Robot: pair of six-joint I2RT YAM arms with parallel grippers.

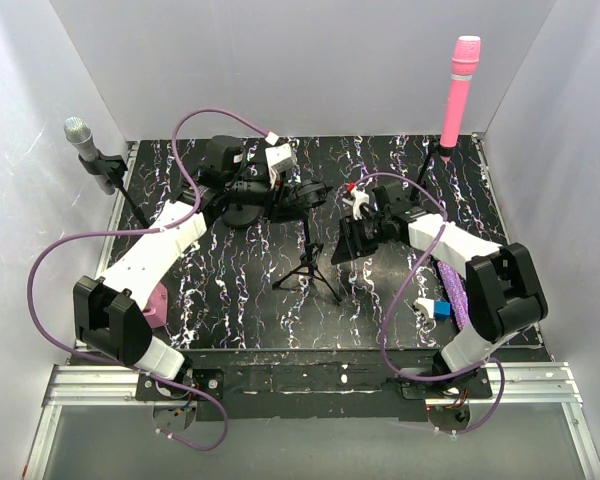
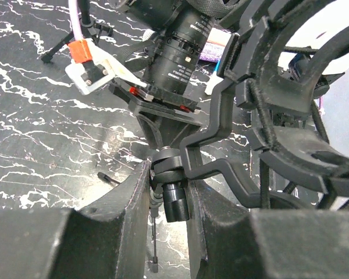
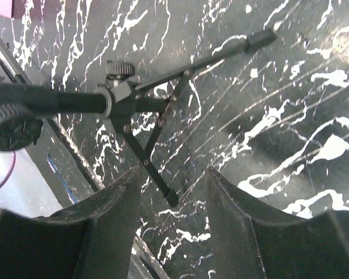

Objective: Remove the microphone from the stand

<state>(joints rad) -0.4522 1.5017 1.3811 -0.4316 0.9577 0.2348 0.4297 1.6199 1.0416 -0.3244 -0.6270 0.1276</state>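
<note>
The black shock mount sits empty, up at the middle-rear of the table [image 1: 240, 300], right above the head of the tripod stand [image 1: 306, 262]. From the overhead view I can't make out whether mount and pole are joined. Down at the base of that mount, the left gripper [image 2: 168, 179] is in tight: its two dark fingers [image 2: 128, 203] flank the mount stem [image 2: 173, 197] and look pinched onto it, one pad on each side. A thin rod drops away just beneath the stem. Over on the other side, the right gripper [image 3: 173, 173] hangs above the stand's feet with its fingers about half open. One folding leg [image 3: 154, 171] runs through the gap between them, touched by neither. The hub with its little knurled knob [image 3: 120, 70] sits just beyond the fingertips, and the pole [image 3: 46, 102] runs off to the left of that view. Out at the edges, a silver microphone [image 1: 78, 132] leans on its own stand at the far left corner. A pink microphone [image 1: 462, 85] stands tall at the far right. A small blue block [image 1: 441, 308] lies near the right arm's base, and purple cables [image 1: 40, 262] loop off both arms.
</note>
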